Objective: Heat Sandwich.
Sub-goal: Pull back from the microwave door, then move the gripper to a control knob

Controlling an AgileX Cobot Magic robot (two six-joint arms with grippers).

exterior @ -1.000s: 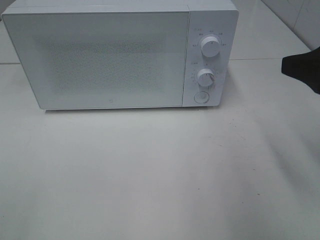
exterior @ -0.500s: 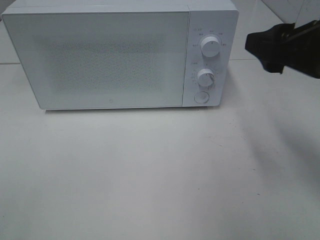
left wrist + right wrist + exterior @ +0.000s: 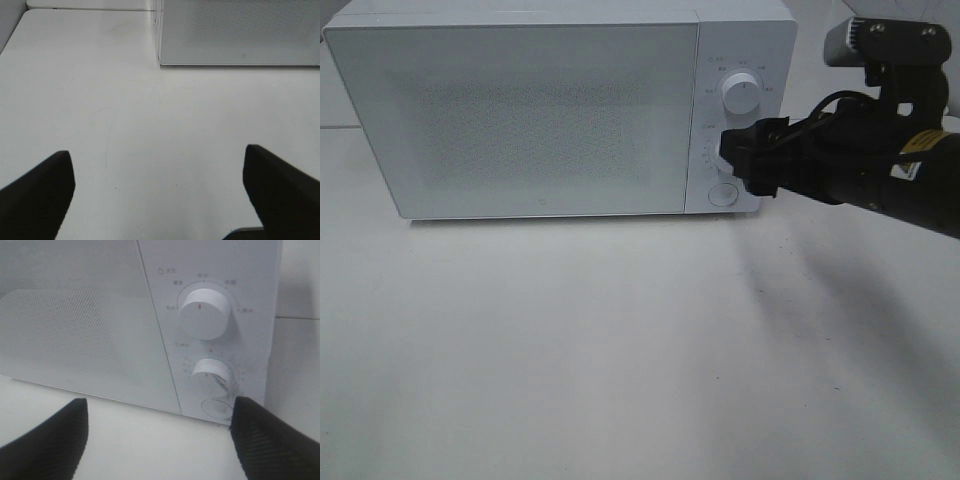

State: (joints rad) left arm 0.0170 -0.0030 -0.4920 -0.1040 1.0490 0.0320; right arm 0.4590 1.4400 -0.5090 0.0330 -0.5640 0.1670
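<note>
Over the last second your right gripper [image 3: 738, 160] swung in from right of the microwave [image 3: 740, 25] to its lower dial [image 3: 211, 371], jaws spread, empty. Left gripper [image 3: 156, 152] spread, empty, before the door [image 3: 520, 120]. Door shut. Sandwich unseen, perhaps inside. Left: set the timer.

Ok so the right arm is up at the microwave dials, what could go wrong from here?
1. The open right tool is at the lower knob, with the upper knob and round button close by; it may catch the wrong control.
2. In the right wrist view that knob sits off-centre between the fingers, so a grip may slip.
3. The door is shut and no sandwich shows, so the microwave might run empty.
</note>
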